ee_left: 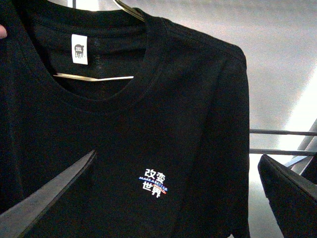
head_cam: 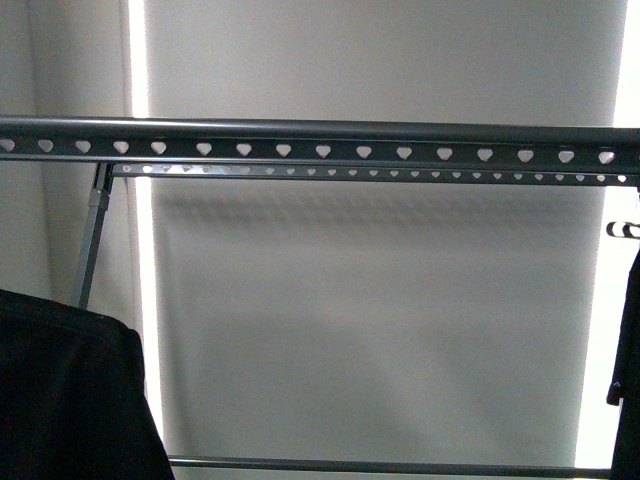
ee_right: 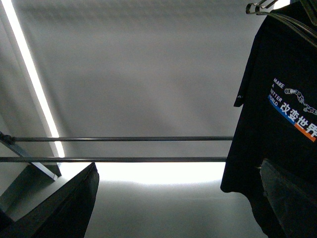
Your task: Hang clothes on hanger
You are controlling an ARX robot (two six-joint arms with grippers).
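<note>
In the left wrist view a black T-shirt (ee_left: 148, 114) hangs on a pale hanger (ee_left: 99, 78) that shows inside its collar. It has a small chest print of white Chinese characters and "MAKE A" text (ee_left: 154, 182). My left gripper (ee_left: 177, 156) is open and empty, close in front of the shirt's chest. In the right wrist view a black T-shirt (ee_right: 277, 144) with "MAKE A" text, a chain graphic and Chinese characters (ee_right: 294, 106) hangs from a wire hanger (ee_right: 277, 12). My right gripper (ee_right: 178, 166) is open and empty beside its hem. The two views show different shirts.
The front view shows the grey rack rail (head_cam: 320, 140) with heart-shaped holes, a thinner rail (head_cam: 400, 173) behind it and a low bar (head_cam: 380, 465). Dark cloth sits at the lower left (head_cam: 70, 400) and at the right edge (head_cam: 628, 340). Two thin rods (ee_right: 124, 148) cross the right wrist view.
</note>
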